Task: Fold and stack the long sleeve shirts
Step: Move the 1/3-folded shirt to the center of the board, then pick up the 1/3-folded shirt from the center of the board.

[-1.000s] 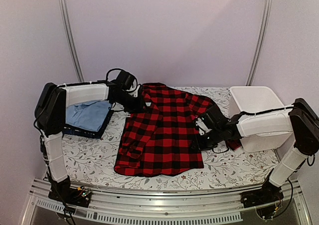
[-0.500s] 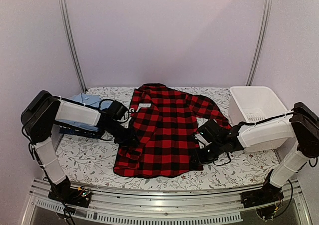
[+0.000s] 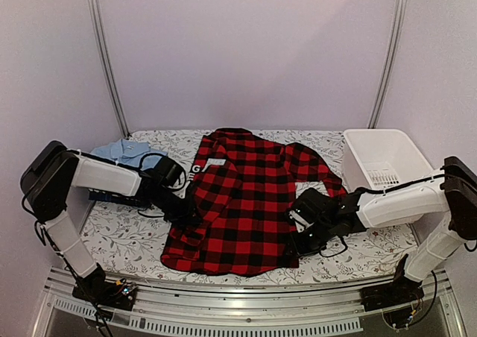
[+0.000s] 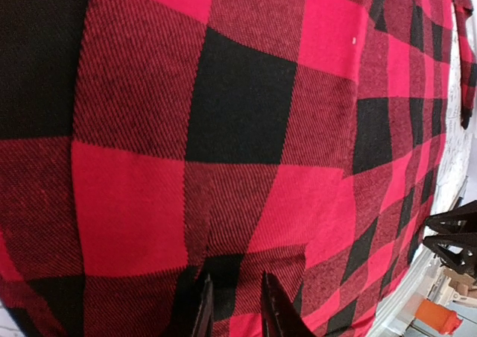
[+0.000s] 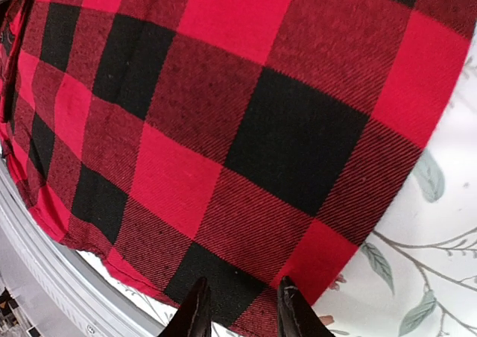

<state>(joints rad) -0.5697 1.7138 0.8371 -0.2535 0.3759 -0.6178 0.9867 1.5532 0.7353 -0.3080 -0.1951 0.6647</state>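
The red-and-black checked flannel shirt (image 3: 246, 203) lies spread flat in the middle of the table, with a black patch with white lettering (image 3: 200, 166) near its collar. My left gripper (image 3: 181, 212) rests on the shirt's left side. In the left wrist view its tips (image 4: 232, 286) stand a narrow gap apart and press on the cloth (image 4: 238, 128), which puckers slightly between them. My right gripper (image 3: 298, 240) sits on the shirt's lower right corner. There its tips (image 5: 242, 286) are also slightly apart over flat cloth (image 5: 223, 128) by the hem. A light blue collared shirt (image 3: 127, 152) lies folded at the back left on a dark navy garment (image 3: 106, 197).
A white plastic basket (image 3: 380, 139) stands at the back right. The floral tablecloth (image 3: 358, 251) shows around the shirt. The shirt's hem lies close to the table's near edge and its metal rail (image 3: 246, 307).
My left gripper slid from the collar down the shirt's left side. My right gripper slid toward the near edge along the right side. The shirt's lower part shifted slightly nearer and left.
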